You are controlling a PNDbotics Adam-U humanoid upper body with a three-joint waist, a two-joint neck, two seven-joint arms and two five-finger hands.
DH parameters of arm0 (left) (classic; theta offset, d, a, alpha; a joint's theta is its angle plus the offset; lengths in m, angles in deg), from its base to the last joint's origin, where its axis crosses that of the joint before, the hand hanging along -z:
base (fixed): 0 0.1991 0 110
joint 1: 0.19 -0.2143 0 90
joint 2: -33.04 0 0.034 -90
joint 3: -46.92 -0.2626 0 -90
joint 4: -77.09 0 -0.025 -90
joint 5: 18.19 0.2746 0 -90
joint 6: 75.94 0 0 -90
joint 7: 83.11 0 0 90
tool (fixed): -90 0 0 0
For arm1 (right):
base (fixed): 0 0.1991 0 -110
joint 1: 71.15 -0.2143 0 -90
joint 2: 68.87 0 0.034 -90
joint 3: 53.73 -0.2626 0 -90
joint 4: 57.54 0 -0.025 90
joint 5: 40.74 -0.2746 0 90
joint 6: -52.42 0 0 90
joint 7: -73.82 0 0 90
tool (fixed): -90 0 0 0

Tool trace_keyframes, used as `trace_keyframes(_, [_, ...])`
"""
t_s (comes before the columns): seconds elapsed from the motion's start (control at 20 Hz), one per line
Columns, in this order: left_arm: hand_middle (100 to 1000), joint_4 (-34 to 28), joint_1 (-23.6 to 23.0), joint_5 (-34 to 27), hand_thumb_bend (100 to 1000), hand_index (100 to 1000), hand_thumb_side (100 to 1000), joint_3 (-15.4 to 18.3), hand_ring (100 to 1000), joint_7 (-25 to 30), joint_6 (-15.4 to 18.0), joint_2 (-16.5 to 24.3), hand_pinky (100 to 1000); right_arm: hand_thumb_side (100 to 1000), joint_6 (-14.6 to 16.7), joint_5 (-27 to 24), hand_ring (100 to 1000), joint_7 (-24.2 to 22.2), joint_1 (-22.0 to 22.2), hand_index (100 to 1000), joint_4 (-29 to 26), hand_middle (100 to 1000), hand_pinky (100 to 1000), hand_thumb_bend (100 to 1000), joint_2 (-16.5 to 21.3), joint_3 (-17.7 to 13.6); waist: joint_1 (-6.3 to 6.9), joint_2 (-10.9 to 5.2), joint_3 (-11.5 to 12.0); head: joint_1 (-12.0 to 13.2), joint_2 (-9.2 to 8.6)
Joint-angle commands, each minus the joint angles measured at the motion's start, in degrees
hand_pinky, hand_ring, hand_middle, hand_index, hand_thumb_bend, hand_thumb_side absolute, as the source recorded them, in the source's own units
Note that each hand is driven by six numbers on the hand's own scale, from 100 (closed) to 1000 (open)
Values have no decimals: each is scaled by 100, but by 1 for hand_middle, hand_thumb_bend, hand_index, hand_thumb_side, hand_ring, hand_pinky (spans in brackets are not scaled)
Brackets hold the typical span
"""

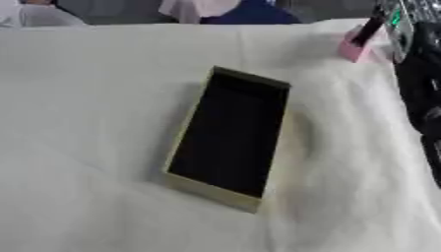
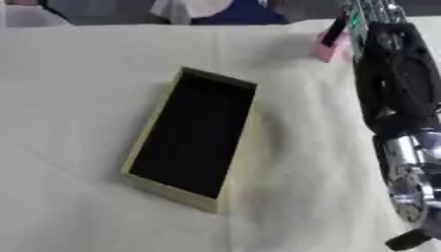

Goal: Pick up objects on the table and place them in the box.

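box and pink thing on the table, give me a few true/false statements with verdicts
1. The box is open on top with a dark inside. True.
2. The pink object lies inside the box. False: it sits on the white cloth near the far right, apart from the box.
3. The robot's right arm comes in along the right side of the view. True.
4. The left hand is pressing on the box. False: no left hand shows in either view.
5. The box is round. False: it is a long rectangle with pale yellowish walls.
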Motion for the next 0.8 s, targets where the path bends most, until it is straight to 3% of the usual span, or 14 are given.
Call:
trace_keyframes(0.05, [743,-115,40,19,270,876,830,24,751,13,11,152,716,216,-253,-68,987,2,-99,1000,-55,931,947,156,121,-114,19,-84,18,-11,-80])
trace_keyframes(0.65, [744,-115,63,19,262,877,828,11,750,33,15,148,714,240,-626,-350,979,245,-21,1000,-16,921,944,110,90,-314,55,3,66,-52,-163])
trace_keyframes(0.8, [744,-115,63,18,260,877,824,9,750,40,14,145,713,223,-628,-449,965,255,-8,990,11,879,933,100,82,-307,64,11,64,-53,-155])
